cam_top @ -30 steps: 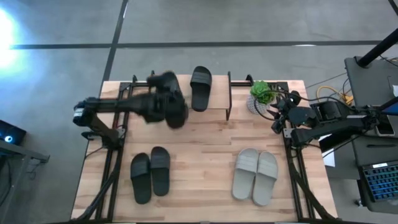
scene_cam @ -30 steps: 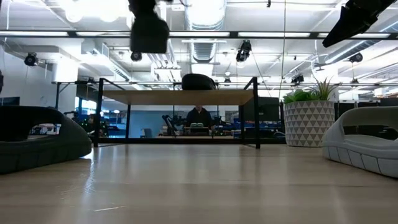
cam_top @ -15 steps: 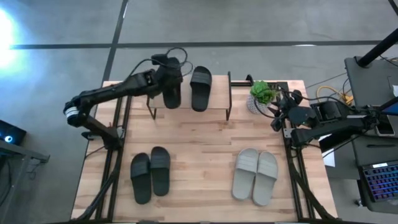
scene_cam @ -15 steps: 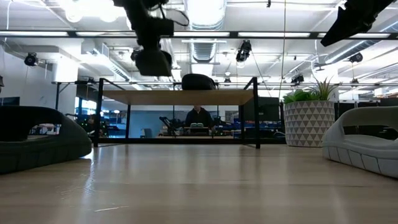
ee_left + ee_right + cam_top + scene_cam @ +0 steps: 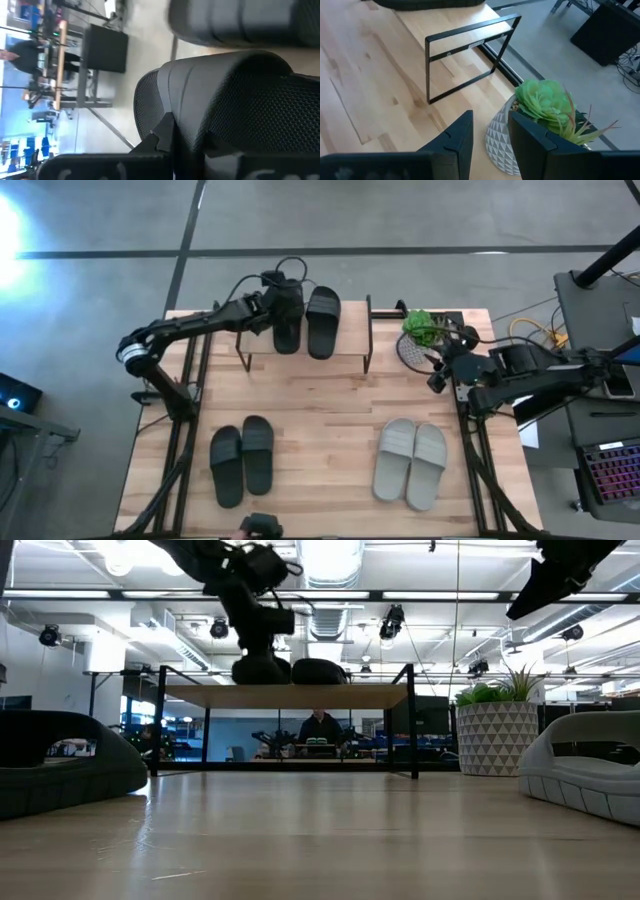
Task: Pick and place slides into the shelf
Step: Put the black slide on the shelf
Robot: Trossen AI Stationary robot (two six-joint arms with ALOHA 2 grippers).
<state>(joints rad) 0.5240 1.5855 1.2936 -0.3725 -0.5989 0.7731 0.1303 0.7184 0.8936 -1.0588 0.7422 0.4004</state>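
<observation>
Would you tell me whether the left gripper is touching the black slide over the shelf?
Touching: in the left wrist view the left gripper clamps the black slide's strap, its dark fingers pressed against it.

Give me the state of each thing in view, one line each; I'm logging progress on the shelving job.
Left gripper: shut on a black slide, lowering it onto the shelf.
Second black slide: lying on the shelf top.
Black pair: flat on the table, side by side.
Grey-green pair: flat on the table, untouched.
Right gripper: open, empty, beside the potted plant.
</observation>
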